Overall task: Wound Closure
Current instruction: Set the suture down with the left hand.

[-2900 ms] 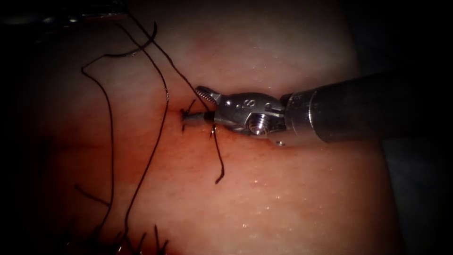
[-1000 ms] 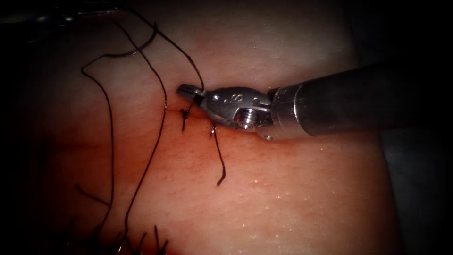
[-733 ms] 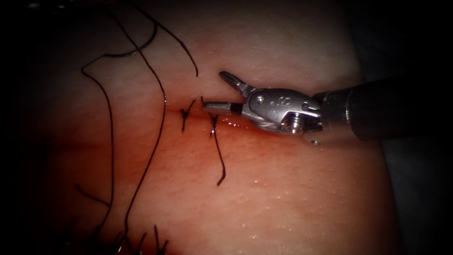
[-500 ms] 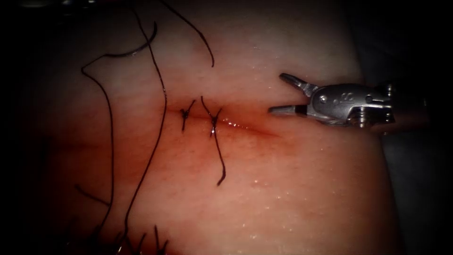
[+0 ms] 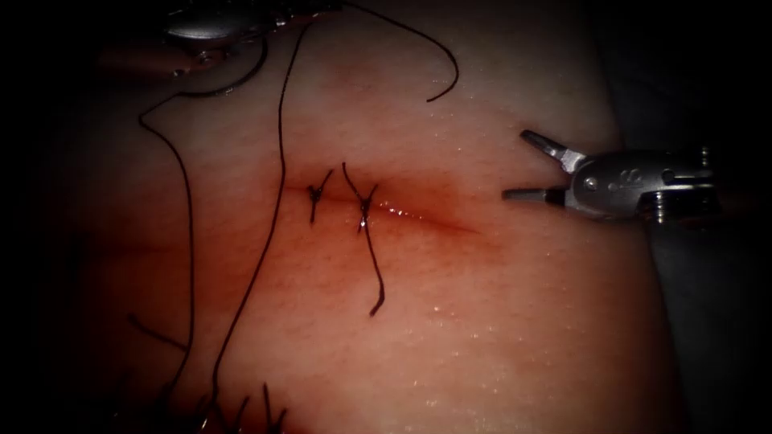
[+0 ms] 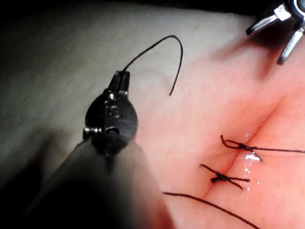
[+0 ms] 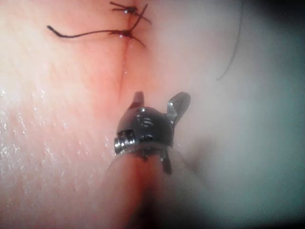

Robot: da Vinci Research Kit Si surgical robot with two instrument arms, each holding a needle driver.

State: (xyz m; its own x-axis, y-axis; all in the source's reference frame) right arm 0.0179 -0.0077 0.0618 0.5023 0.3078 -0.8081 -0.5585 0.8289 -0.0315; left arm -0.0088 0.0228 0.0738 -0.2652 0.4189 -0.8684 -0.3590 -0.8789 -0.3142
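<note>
Across the tissue [image 5: 482,337], the cut [image 5: 418,215] slopes gently down to the right, toward the right tool's side, its open stretch ending short of that tool's tips.

- Stitches: two knots. First knot [image 5: 316,193] farthest from the right tool; second knot [image 5: 366,201] nearer it, with a long cut end [image 5: 374,273] trailing down. Both also in the left wrist view [image 6: 221,178] [image 6: 240,144].
- Red fluid [image 5: 402,213]: wets the cut line between the second knot and the right tool.
- Thread [image 5: 265,241]: long strand lying left of the cut, well apart from the right tool.
- Right tool: right of the cut, jaws spread wide, holding nothing; since a second ago it has drawn back from the knots.
- Left tool [image 6: 123,80]: jaws closed on a short thread tail [image 6: 171,57], well apart from the knots.
- Needle: cannot tell where; a dark curve [image 5: 241,80] near the left tool may be it.

Progress, by judgement: two stitches placed and trimmed; the stretch of cut toward the right tool looks unclosed.
</note>
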